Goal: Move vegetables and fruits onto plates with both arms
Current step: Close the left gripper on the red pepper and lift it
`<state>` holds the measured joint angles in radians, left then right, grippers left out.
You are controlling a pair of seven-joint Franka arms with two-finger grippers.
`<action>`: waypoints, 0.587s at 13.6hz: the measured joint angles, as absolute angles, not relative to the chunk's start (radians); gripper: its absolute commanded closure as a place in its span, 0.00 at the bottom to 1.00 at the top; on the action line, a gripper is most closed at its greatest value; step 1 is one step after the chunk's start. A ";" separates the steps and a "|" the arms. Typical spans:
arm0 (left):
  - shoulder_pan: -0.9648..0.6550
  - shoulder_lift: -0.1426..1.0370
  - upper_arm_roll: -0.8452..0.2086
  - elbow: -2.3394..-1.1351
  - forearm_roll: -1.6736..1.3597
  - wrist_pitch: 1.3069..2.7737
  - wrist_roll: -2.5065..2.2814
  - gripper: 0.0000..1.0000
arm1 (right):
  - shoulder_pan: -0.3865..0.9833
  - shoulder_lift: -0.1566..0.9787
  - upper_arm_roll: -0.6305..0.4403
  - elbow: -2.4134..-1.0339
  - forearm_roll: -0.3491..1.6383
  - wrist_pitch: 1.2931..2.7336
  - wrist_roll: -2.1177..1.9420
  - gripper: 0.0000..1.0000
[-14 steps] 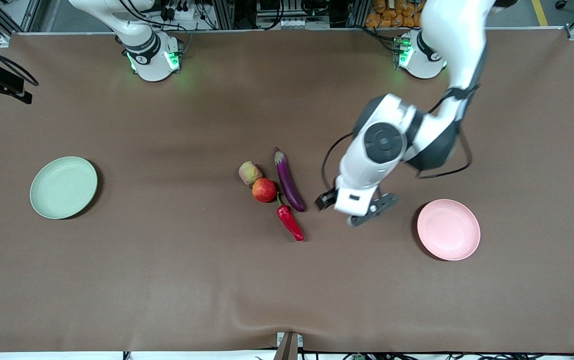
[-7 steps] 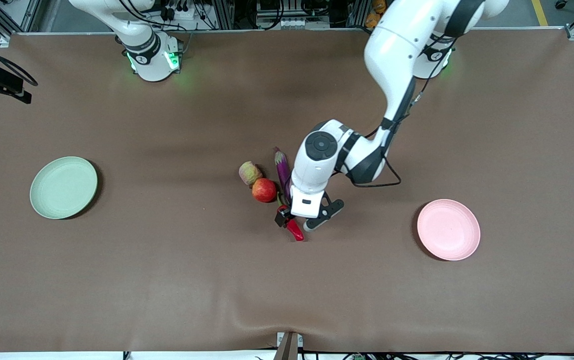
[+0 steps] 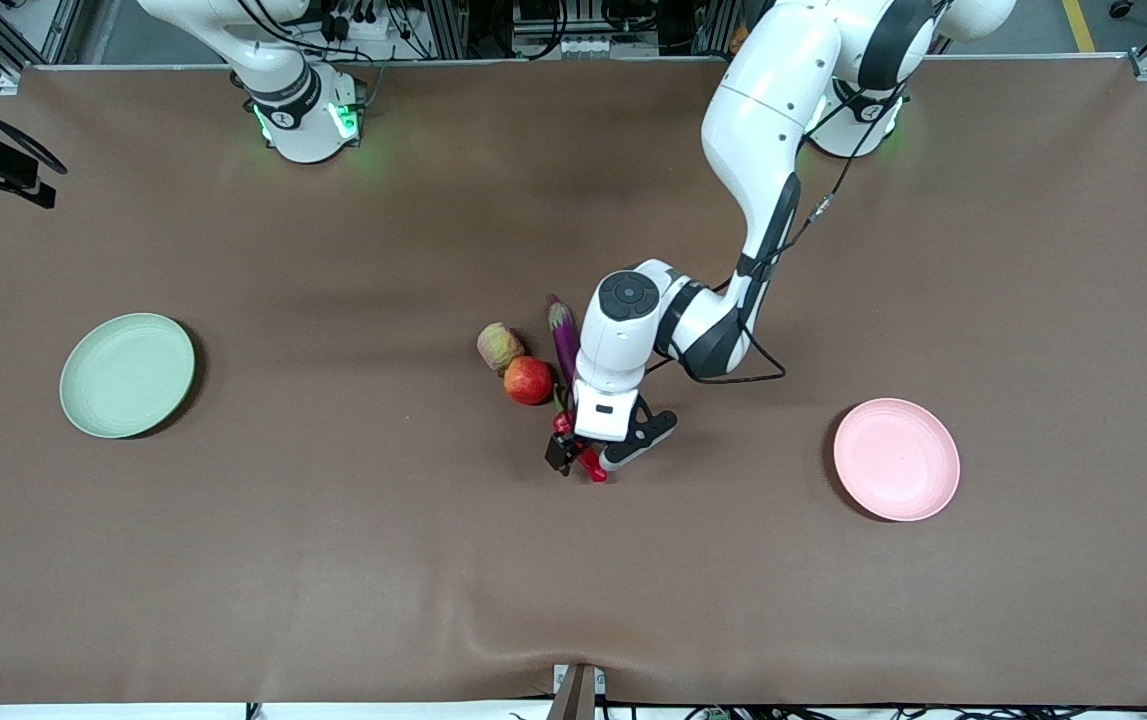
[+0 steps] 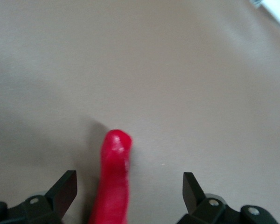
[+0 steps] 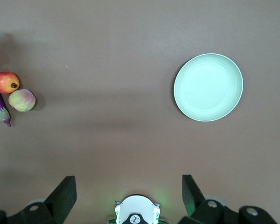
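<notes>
Left arm is ready to grasp the chili pepper

The left gripper (image 3: 585, 458) stands spread wide around the chili pepper (image 4: 113, 184), which lies on the table just beside the apple (image 3: 528, 380); next it must clench. The right gripper (image 5: 126, 198) waits, released, high over its own arm's base.
</notes>
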<state>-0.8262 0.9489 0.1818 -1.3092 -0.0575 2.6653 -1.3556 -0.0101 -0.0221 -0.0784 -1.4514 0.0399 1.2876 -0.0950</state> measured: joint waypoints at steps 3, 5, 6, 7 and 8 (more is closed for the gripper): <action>-0.823 0.973 0.185 -1.310 -0.057 2.778 -1.390 0.00 | -0.010 -0.022 -0.078 -1.451 0.040 1.287 -0.095 0.00; -0.824 0.989 0.185 -1.310 -0.057 2.808 -1.396 0.00 | -0.010 -0.022 -0.078 -1.451 0.040 1.287 -0.095 0.00; -0.824 0.994 0.185 -1.310 -0.057 2.825 -1.396 0.00 | -0.010 -0.022 -0.078 -1.451 0.040 1.286 -0.095 0.00; -0.824 0.996 0.185 -1.311 -0.057 2.846 -1.396 0.00 | -0.010 -0.022 -0.078 -1.451 0.040 1.284 -0.095 0.00; -0.823 0.997 0.186 -1.312 -0.057 2.860 -1.396 0.00 | -0.010 -0.021 -0.078 -1.451 0.040 1.282 -0.095 0.00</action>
<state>-0.8229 0.9974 0.1856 -1.3124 -0.0575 2.8598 -1.3960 -0.0101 -0.0215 -0.0784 -1.4514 0.0402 1.2820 -0.0950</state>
